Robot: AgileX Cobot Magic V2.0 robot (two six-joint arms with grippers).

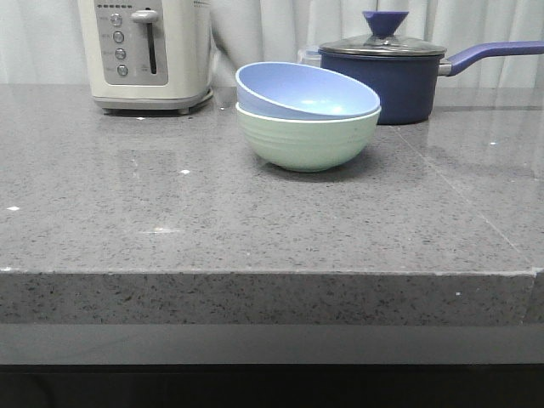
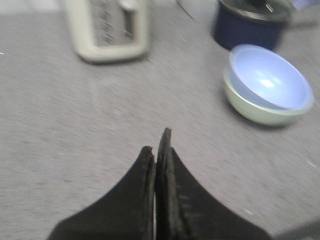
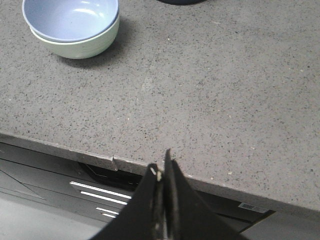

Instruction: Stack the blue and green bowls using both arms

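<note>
Bowls stacked — blue bowl tilted in green bowl, both closed end effectors well apart.

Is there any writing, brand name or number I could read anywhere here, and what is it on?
None can be read.
Toaster: small marks above the buttons on its control panel, too small to read.
Cabinet front below the counter edge: a white sticker like a barcode label, too blurred to read.
Blue bowl, green bowl and saucepan: no markings show.
</note>
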